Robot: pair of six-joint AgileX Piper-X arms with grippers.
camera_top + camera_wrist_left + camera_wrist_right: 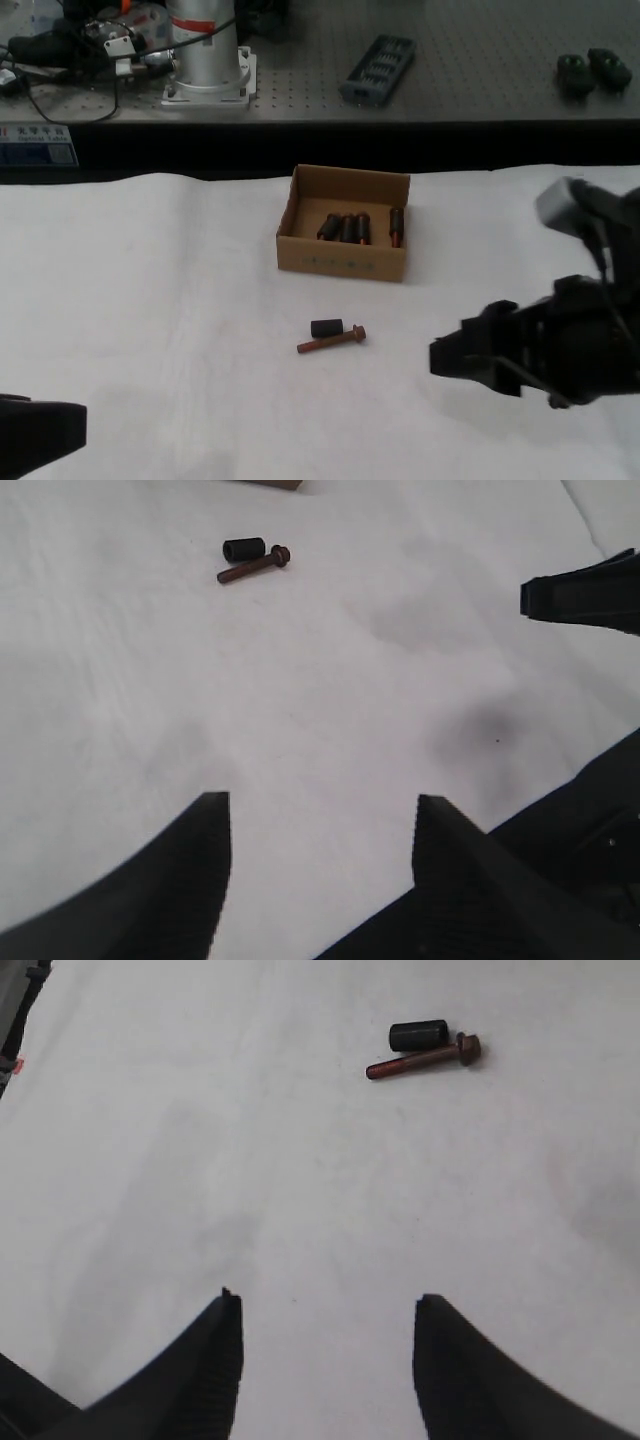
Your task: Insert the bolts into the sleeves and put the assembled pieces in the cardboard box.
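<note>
The high view looks forward and down over the bench [150,300]; both wrist views share the bolt [420,1060].

One bolt [328,343], one sleeve [326,327], one box [342,263], four assembled pieces [347,229]

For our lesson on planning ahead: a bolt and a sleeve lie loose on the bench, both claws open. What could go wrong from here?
1. The sleeve lies close beside the bolt; a claw closing on one may nudge the other, and both might roll.
2. The left claw and right claw both face that pair, so they could clash if both reach together.
3. The box stands just beyond; a wide sweep might bump it.
</note>
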